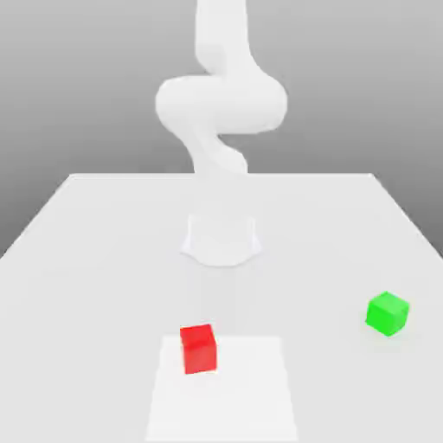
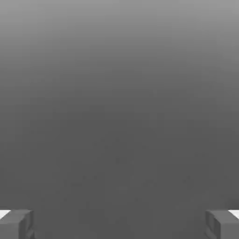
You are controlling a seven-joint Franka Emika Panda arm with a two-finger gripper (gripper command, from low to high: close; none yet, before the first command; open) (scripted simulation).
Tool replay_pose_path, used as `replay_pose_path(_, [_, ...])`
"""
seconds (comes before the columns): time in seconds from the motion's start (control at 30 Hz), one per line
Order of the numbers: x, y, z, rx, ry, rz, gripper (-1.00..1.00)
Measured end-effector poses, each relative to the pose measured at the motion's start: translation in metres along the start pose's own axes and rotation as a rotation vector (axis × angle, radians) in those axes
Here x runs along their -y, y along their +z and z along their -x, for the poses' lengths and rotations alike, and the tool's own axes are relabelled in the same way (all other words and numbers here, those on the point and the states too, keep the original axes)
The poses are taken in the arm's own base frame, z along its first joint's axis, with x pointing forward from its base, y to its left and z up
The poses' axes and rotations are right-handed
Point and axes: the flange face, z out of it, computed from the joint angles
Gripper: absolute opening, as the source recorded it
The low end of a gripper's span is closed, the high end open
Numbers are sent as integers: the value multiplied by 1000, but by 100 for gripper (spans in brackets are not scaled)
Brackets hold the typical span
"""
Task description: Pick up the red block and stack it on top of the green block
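The red block (image 1: 198, 348) is a small cube resting on the white table (image 1: 86, 260), near its front edge and a little toward the exterior view's left. The green block (image 1: 387, 313) sits apart from it, farther toward the exterior view's right. Neither cube is touched by anything. In the hand view my gripper (image 2: 119, 226) is open, its two grey fingertips (image 2: 16, 224) standing far apart with nothing between them and plain grey background beyond. The white arm (image 1: 221, 104) rises from behind the blocks and runs out past the top of the exterior view.
The arm's base (image 1: 221, 240) stands at the table's middle, behind both cubes. A paler square patch (image 1: 242, 389) marks the table surface under and beside the red block. The table's edges run along both sides and the back.
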Motion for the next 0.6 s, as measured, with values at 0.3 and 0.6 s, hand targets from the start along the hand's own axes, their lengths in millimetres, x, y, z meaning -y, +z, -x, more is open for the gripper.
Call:
replay_pose_path(0.3, [-90,205,61,267,-80,207,0])
replay_pose_path(0.6, [-234,327,189,535,-192,447,0])
